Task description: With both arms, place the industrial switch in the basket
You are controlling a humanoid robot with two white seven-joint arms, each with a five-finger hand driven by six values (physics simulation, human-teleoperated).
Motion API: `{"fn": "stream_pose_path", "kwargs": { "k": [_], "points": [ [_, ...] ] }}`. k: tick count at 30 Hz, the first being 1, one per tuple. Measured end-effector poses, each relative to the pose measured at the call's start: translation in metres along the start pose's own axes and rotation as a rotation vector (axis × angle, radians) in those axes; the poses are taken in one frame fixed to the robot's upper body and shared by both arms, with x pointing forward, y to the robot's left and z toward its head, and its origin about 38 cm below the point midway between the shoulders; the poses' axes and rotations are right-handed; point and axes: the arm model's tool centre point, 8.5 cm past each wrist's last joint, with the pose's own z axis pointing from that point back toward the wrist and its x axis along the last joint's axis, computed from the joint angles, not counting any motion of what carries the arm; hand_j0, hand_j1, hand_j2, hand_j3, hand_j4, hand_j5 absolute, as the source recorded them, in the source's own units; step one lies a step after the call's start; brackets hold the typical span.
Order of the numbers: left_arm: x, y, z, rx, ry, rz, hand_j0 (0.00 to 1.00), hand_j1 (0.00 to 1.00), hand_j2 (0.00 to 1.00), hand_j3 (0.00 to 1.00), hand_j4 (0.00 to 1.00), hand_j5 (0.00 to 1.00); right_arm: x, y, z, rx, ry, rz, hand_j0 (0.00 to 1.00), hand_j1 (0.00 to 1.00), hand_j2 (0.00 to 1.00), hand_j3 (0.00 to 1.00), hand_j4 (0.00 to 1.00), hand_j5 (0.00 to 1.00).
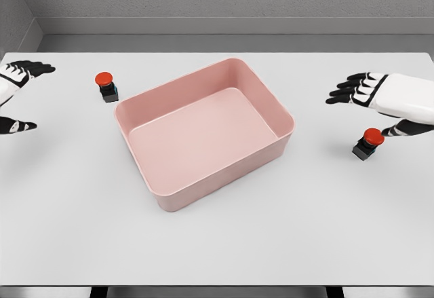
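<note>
Industrial switches, two of them, each with a red button on a dark block, both outside the pink basket (160, 189) and resting on the white worktop (285, 244). Nothing done yet, judging from this: basket bare inside, neither switch lifted or even touched. One switch (106, 87) sits just right of and slightly beyond the left robot hand (17, 98), apart from it, near the basket's far-left corner. Other switch (368, 143) sits just below and a little left of the right robot hand (369, 101), close under the thumb but not visibly gripped, well clear of the basket's right wall. Left robot hand at the picture's left edge, partly cut off, black fingers spread wide with the thumb set well apart from them, holding nothing. Right robot hand reaching in from the right edge, palm turned down, dark fingers fanned out toward the basket, thumb hanging lower near the switch, likewise empty. Still to come, by this reading: closing on each switch, lifting, carrying inward over the rim, and releasing inside.
</note>
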Motion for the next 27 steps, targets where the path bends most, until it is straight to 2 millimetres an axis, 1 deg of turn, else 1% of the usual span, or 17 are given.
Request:
{"fn": "stream_pose_path", "kwargs": {
  "k": [4,5,7,9,13,14,15,18,24,27],
  "points": [
    [0.006,-0.009,-0.006,0.010,-0.016,0.020,1.00,1.00,1.00,1.00,1.00,1.00,0.002,0.004,-0.005,-0.007,-0.011,-0.012,1.00,1.00,1.00,1.00,1.00,1.00],
    [0.007,-0.005,-0.010,0.022,-0.022,0.016,1.00,1.00,1.00,1.00,1.00,1.00,0.002,0.005,-0.006,-0.012,-0.012,-0.016,1.00,1.00,1.00,1.00,1.00,1.00],
    [0.010,0.005,-0.021,0.048,-0.043,-0.002,1.00,1.00,1.00,1.00,1.00,1.00,0.000,0.019,-0.007,0.003,-0.006,-0.050,1.00,1.00,1.00,1.00,1.00,1.00],
    [0.015,0.008,-0.034,0.049,-0.068,-0.012,1.00,1.00,1.00,1.00,1.00,1.00,-0.010,0.025,-0.003,0.024,0.028,-0.062,1.00,1.00,1.00,1.00,1.00,1.00],
    [0.023,-0.005,-0.051,0.027,-0.095,-0.002,1.00,1.00,1.00,1.00,1.00,1.00,-0.034,0.039,0.011,0.076,0.112,-0.093,1.00,1.00,1.00,1.00,1.00,1.00],
    [0.025,-0.006,-0.055,0.026,-0.102,0.000,1.00,1.00,1.00,1.00,1.00,1.00,-0.038,0.042,0.014,0.084,0.126,-0.096,1.00,1.00,1.00,1.00,1.00,1.00],
    [0.026,-0.003,-0.061,0.032,-0.112,-0.005,1.00,1.00,1.00,1.00,1.00,1.00,-0.041,0.045,0.016,0.092,0.138,-0.100,1.00,1.00,1.00,1.00,1.00,1.00],
    [0.028,-0.007,-0.072,0.020,-0.121,-0.006,1.00,1.00,1.00,1.00,1.00,1.00,-0.047,0.057,0.015,0.102,0.158,-0.125,1.00,1.00,1.00,1.00,1.00,1.00],
    [0.025,-0.019,-0.084,-0.006,-0.112,0.009,1.00,1.00,1.00,1.00,1.00,1.00,-0.057,0.079,0.006,0.115,0.186,-0.163,1.00,1.00,1.00,1.00,1.00,1.00],
    [0.023,-0.018,-0.090,-0.003,-0.109,0.012,1.00,1.00,1.00,1.00,1.00,1.00,-0.062,0.090,0.003,0.117,0.204,-0.187,1.00,1.00,1.00,1.00,1.00,1.00]
  ]
}}
